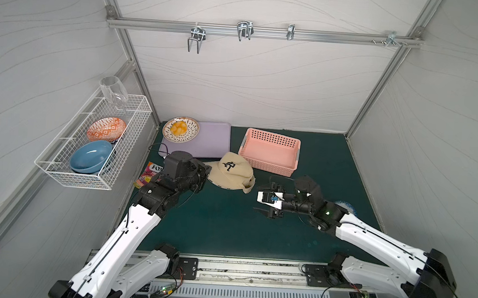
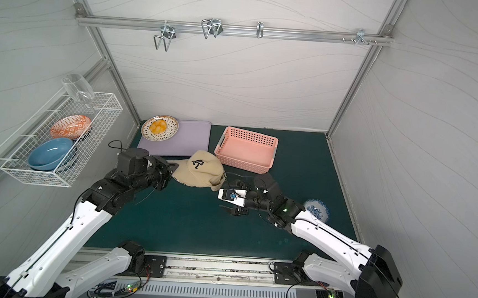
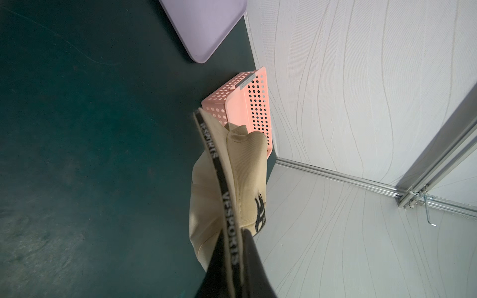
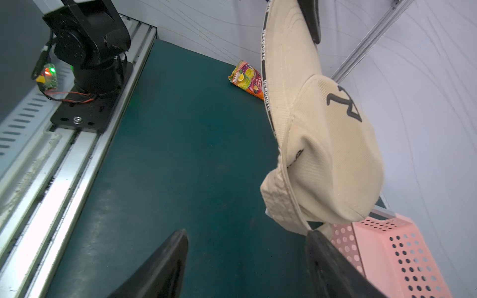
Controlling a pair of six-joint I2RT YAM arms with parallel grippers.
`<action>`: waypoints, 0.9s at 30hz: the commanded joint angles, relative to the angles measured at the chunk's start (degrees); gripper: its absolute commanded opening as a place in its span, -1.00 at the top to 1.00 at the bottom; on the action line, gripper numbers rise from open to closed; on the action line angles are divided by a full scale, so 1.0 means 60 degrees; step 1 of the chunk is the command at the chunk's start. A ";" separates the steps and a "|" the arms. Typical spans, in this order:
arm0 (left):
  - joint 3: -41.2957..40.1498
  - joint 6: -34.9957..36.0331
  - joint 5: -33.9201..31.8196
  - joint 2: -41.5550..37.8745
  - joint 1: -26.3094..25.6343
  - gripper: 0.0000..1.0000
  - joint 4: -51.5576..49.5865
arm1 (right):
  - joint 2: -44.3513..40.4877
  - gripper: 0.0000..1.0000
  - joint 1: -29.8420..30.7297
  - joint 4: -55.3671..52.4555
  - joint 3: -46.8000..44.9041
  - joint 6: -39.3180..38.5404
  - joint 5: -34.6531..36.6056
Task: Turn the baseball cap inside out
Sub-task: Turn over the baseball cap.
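The beige baseball cap [image 1: 232, 170] [image 2: 199, 168] hangs above the green mat, right side out, with its black monogram facing up in both top views. My left gripper [image 1: 209, 170] [image 3: 232, 258] is shut on the cap's brim, along the black lettered edge band. In the right wrist view the cap [image 4: 330, 154] dangles from the left gripper's finger [image 4: 309, 20]. My right gripper [image 1: 261, 196] [image 4: 247, 233] is open just behind the cap's back edge. One of its fingertips [image 4: 313, 237] sits right at the back strap, and nothing lies between the jaws.
A pink perforated basket [image 1: 265, 164] stands just behind the cap. A purple tray [image 1: 212, 145] carries a patterned plate [image 1: 193, 129] with yellow food. A snack packet [image 1: 146, 175] lies at the left. A blue-white dish [image 2: 317, 208] lies by the right arm. A wire rack [image 1: 91, 179] hangs on the left wall.
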 commanded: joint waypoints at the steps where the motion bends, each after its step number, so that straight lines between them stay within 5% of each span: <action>1: 0.0238 -0.0142 0.0489 0.0059 0.0039 1.00 0.0636 | 0.0398 -0.48 0.0080 -0.0095 0.0367 -0.0904 0.0197; 15: -0.0008 -0.0383 0.1293 0.0082 0.0038 1.00 0.1323 | 0.1788 -0.22 0.0036 -0.0148 0.0977 -0.1765 0.0837; 21: -0.0136 -0.0725 0.1589 0.0077 0.0040 1.00 0.1630 | 0.2186 0.36 -0.0050 0.0966 0.0709 -0.1561 0.1568; 24: -0.0223 -0.0967 0.1625 0.0039 0.0039 1.00 0.1724 | 0.2379 0.91 -0.0052 0.1409 0.0713 -0.1273 0.2183; 27: -0.0395 -0.1261 0.1236 -0.0179 0.0038 1.00 0.1635 | 0.2414 1.00 -0.0053 0.1719 0.0764 -0.0674 0.3131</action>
